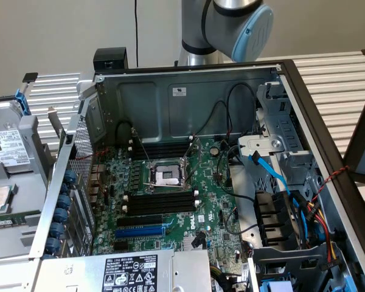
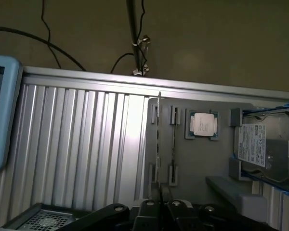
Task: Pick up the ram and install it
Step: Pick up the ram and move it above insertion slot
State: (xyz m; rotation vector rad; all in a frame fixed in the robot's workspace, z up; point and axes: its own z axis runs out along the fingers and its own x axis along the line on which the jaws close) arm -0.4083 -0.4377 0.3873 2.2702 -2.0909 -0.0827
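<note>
Dark metal jaws stand narrow in my wrist view, and I judge them pinched on the thin, narrow ram stick (image 2: 159, 144), which runs edge-on straight out from between them. Beyond it lie the pale ribbed metal desk (image 2: 82, 144) and the flat grey parts tray (image 2: 207, 163), which carries a square silver processor chip (image 2: 202, 124) and a boxy silver hard drive (image 2: 262, 144).

In the exterior view, the long black memory slots with white end clips (image 1: 161, 201) sit mid-frame on either side of the open silver processor socket (image 1: 167, 176). The blue expansion slot (image 1: 140, 232) lies just below them.

My worries:
- **Pivoting:** the hold is on a slim edge, so the stick could pivot under any side load.
- **Tilt:** if it tilts, it meets the slot's wall rather than its groove.
- **Slip:** a slip beside the slots would put it on the exposed socket.
- **Snagging:** the loose black cables (image 1: 222, 115) draped at upper centre could snag it.
- **Unknowns:** I cannot tell whether the clips stand open, nor which way the stick's notch faces, and forcing either would jam it.
</note>
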